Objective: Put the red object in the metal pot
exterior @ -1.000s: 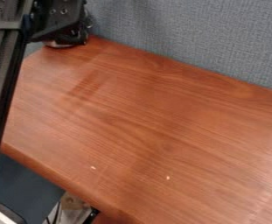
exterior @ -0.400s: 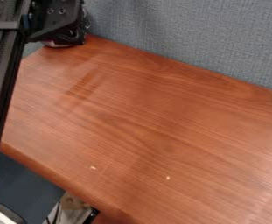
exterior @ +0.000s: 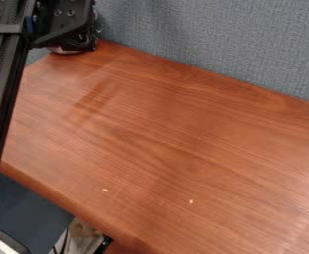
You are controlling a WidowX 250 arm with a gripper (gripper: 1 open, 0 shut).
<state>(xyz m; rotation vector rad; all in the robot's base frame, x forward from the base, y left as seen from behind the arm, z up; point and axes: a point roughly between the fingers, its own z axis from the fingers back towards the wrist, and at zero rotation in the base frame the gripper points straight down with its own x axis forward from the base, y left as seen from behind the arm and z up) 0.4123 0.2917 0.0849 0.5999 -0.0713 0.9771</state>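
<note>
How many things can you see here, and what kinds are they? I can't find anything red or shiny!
Wooden table: 1
Black robot arm with its gripper in the far left corner: 1
Grey fabric wall: 1
Red things: 0
Metal pots: 0
Total: 3

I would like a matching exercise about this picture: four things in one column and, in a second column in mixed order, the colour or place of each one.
Things:
1. table
2. wall
3. robot arm
4. specks

Descriptions:
a. black, in the top left corner
b. tiny and white, near the table's front edge
c. grey-blue and textured, behind the table
d. reddish-brown wood grain

Right pairs: 1-d, 2-c, 3-a, 4-b.
</note>
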